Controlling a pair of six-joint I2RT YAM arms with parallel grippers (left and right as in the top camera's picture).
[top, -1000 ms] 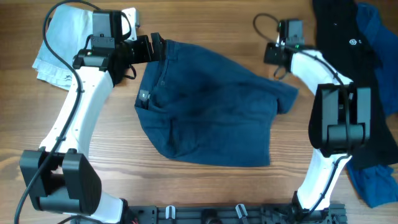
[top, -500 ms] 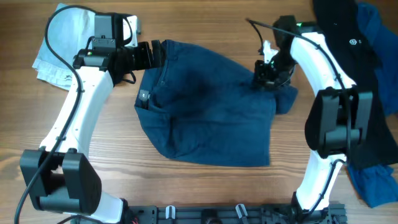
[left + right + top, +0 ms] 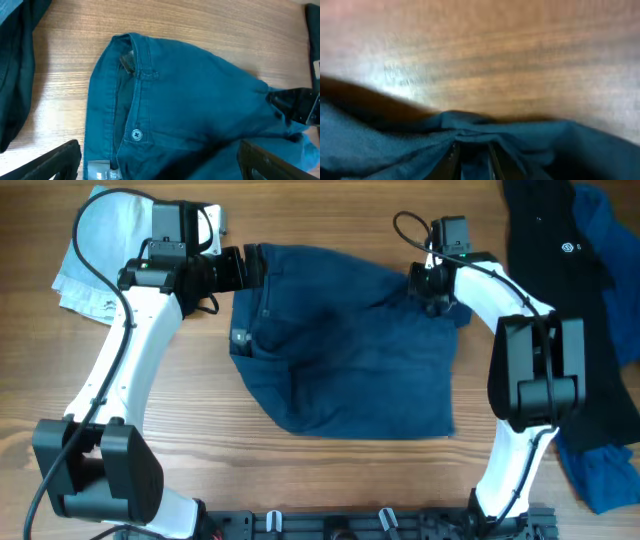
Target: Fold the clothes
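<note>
No word, number or brand name could be read in any view. A small round white logo (image 3: 568, 248) stood on the black garment (image 3: 540, 220), which lay out to the right of the right tool (image 3: 428, 283); its marks were too small to make out. A pale sewn-in label (image 3: 102, 171) sat at the waistband of the navy shorts (image 3: 340, 350), between the fingers of the left tool (image 3: 162, 167), and its print was blurred. The button (image 3: 136, 134) just beyond it carried no lettering.
</note>
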